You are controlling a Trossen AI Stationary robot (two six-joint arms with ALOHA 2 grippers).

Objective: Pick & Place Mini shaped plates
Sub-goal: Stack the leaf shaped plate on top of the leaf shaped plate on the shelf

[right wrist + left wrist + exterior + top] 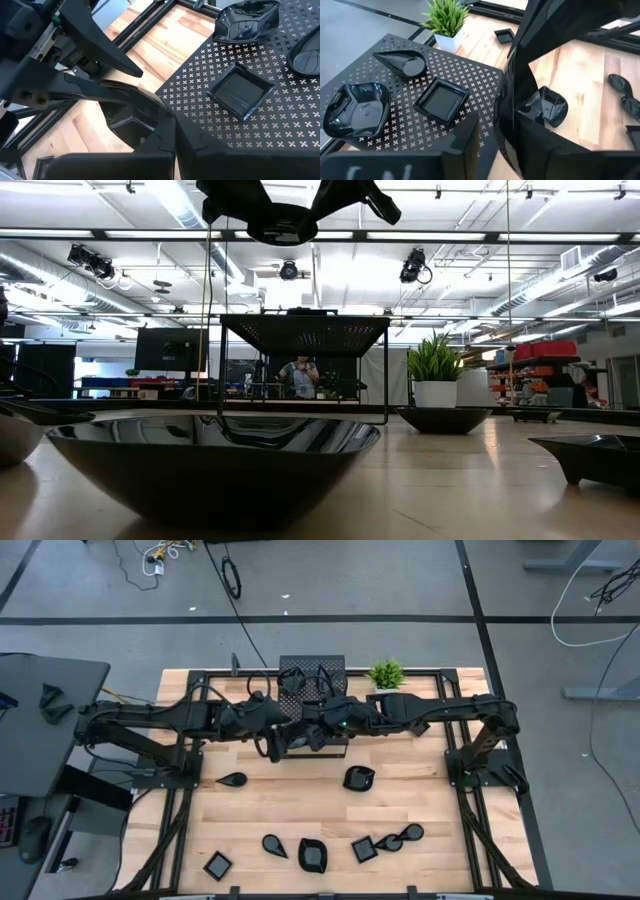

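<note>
**High view.** My left gripper point(281, 736) and right gripper point(312, 732) meet just before the black box point(312, 668), which I judge to be the place for the plates point(358, 778). At least seven plates lie loose on the tabletop point(280, 805); two at the right overlap, so the count is unsure. There is one box and one plant point(386, 673).

**Low view.** Six plates show at tabletop height, the nearest one large in the foreground.

**Left wrist view.** Three plates sit apart on the box top: one teardrop point(400, 62), one square point(441, 100) and one rounded point(355, 107). I judge the spacing leaves room for more. My left gripper is slightly parted.

**Right wrist view.** My right fingers point(165, 145) are clenched. A glossy plate point(127, 117) lies right at their tips, at the box's edge. Whether they pinch its rim I cannot tell.
</note>
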